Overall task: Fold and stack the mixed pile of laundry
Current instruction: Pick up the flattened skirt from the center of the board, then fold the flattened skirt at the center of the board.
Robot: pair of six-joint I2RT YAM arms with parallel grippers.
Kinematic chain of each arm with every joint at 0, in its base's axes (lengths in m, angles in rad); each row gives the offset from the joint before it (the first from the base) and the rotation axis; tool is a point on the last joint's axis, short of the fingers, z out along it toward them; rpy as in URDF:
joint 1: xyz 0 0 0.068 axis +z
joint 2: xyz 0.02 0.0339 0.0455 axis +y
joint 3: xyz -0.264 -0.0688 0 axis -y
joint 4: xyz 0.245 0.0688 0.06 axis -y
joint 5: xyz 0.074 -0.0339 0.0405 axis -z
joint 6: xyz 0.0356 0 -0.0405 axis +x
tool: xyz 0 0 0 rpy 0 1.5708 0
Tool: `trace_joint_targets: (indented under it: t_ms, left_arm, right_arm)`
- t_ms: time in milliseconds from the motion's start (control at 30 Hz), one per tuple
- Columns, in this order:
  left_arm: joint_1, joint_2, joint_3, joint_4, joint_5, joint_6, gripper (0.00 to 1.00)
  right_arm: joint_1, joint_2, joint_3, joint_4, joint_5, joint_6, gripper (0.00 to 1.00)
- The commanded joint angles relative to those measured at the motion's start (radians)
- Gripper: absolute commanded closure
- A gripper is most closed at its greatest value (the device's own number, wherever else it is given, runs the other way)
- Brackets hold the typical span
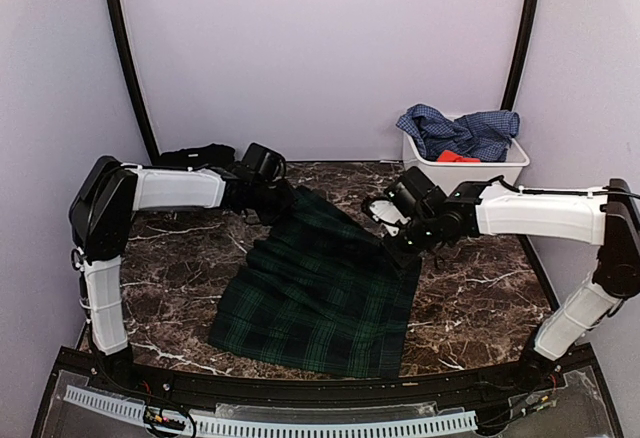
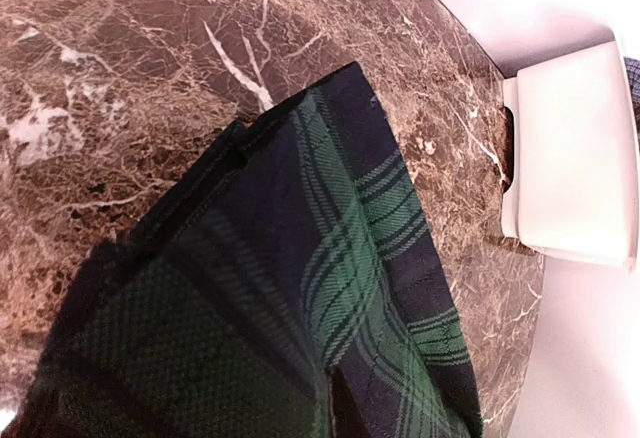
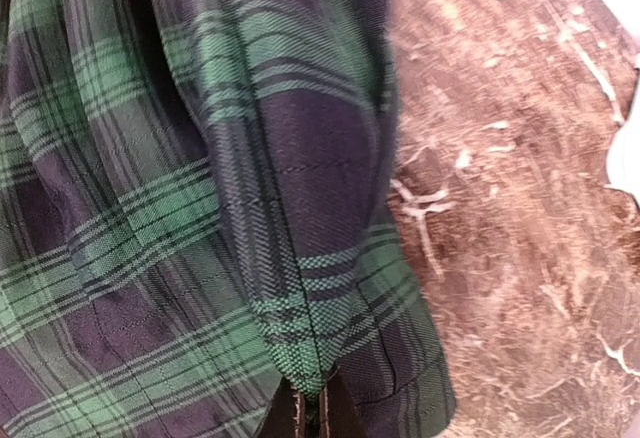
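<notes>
A dark green-navy plaid garment (image 1: 318, 298) lies spread on the marble table, its far edge lifted at two points. My left gripper (image 1: 282, 204) is shut on the garment's far left corner. In the left wrist view the plaid cloth (image 2: 330, 258) rises toward the camera and covers the fingers. My right gripper (image 1: 399, 249) is shut on the far right edge. In the right wrist view its fingertips (image 3: 295, 420) pinch a fold of the plaid (image 3: 250, 208). A blue checked shirt (image 1: 462, 130) and a small red-orange piece (image 1: 457, 157) lie in the bin. A black garment (image 1: 195, 155) sits at the back left.
A white plastic bin (image 1: 490, 171) stands at the back right against the wall, and it also shows in the left wrist view (image 2: 575, 148). Bare marble table (image 1: 170, 258) lies on both sides of the plaid garment. Black corner posts and pale walls enclose the table.
</notes>
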Motion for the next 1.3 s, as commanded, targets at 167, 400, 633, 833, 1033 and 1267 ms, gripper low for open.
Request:
trace_joint_targets:
  t_ms: [167, 400, 633, 833, 1033, 1267]
  left_arm:
    - [-0.007, -0.346, -0.103, -0.169, 0.030, 0.074, 1.00]
    - [-0.101, -0.551, -0.400, -0.212, 0.077, 0.041, 1.00]
    - [-0.155, -0.519, -0.679, -0.080, 0.152, -0.103, 1.00]
    - [-0.093, -0.380, -0.649, -0.035, 0.120, -0.067, 1.00]
    - [0.061, -0.232, -0.423, -0.069, 0.132, 0.104, 1.00]
    - [0.088, -0.251, -0.165, -0.239, 0.101, 0.235, 1.00]
  right_arm:
    - [-0.002, -0.146, 0.029, -0.113, -0.059, 0.012, 1.00]
    - [0.121, -0.158, -0.073, -0.126, -0.230, 0.138, 1.00]
    - [0.163, 0.088, -0.137, 0.007, -0.285, 0.221, 1.00]
    - [0.143, 0.247, -0.071, 0.072, -0.221, 0.196, 1.00]
    - [0.029, 0.316, 0.068, 0.048, -0.137, 0.103, 1.00]
    - [-0.018, 0.238, 0.214, -0.052, -0.060, 0.017, 1.00]
